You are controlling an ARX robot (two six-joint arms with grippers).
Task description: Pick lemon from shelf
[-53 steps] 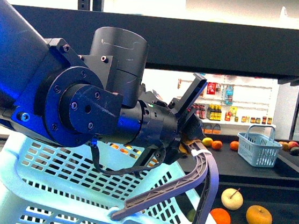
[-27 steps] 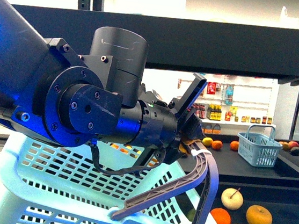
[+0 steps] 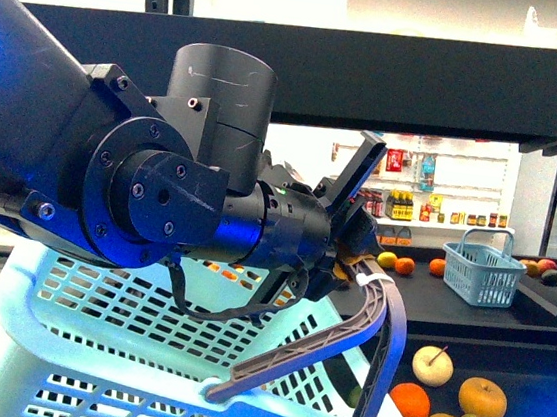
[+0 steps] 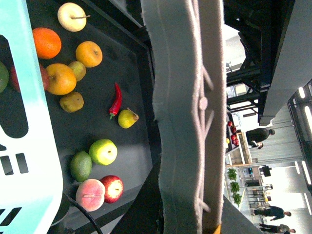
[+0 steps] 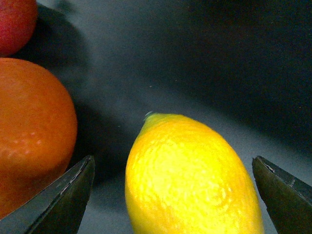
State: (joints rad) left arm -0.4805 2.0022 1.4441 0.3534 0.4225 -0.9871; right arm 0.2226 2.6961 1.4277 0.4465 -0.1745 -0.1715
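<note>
Your right claw (image 5: 173,195) is wide apart, and the lemon (image 5: 190,180) sits right in the gap between its two fingers (image 5: 63,195). The fingers do not touch the lemon yet, and there is room on both sides. The lemon lies on the dark tray of the shelf (image 5: 219,58), with its pointy end facing away from the claw.

An orange (image 5: 29,126) sits just outside one finger, close to it. A red fruit (image 5: 14,19) lies past the orange, farther out from the claw.

Your left claw (image 3: 349,252) is at the grey handle (image 4: 180,122) of the pale blue basket (image 3: 95,318). The handle runs straight past its camera, but you cannot tell if the claw is clamped on it or loose.

So here is how far you are, as a guess from these views. The reach looks done — the claw is lined up around the lemon. The grab is not done. You need to close the fingers on the lemon and then lift it off the shelf. Watch the finger by the orange, as it could bump it when you squeeze.
</note>
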